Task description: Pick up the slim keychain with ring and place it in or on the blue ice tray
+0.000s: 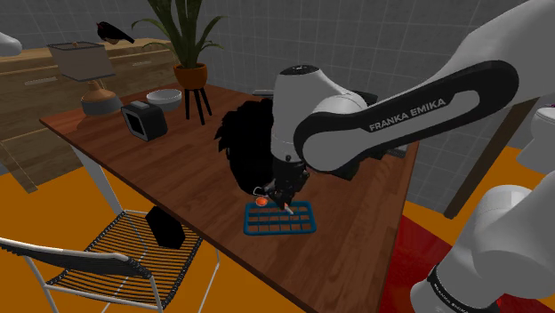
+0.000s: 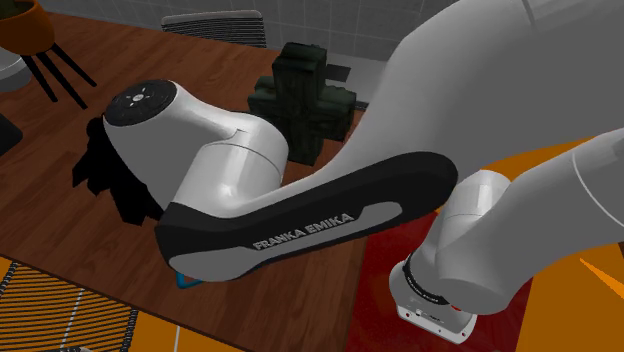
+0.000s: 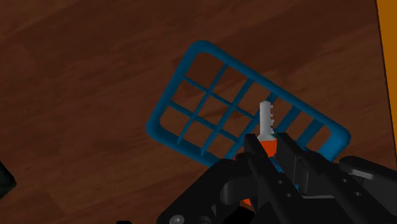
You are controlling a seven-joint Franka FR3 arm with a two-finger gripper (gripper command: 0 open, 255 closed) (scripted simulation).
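Gripper (image 3: 270, 145) is clamped on the slim keychain (image 3: 267, 119). Its 2 black fingers (image 3: 253, 151) clasp the orange body, and the pale notched end projects beyond the tips. The keychain is held directly over the grid cells of the blue ice tray (image 3: 172, 84); contact with the tray cannot be determined. In the shoulder view, gripper, keychain and tray sit at lower centre of frame. The tray lies flat on the wooden table (image 1: 169, 169), near its front edge. 1 black bushy shape (image 1: 245, 142) stands just behind the tray.
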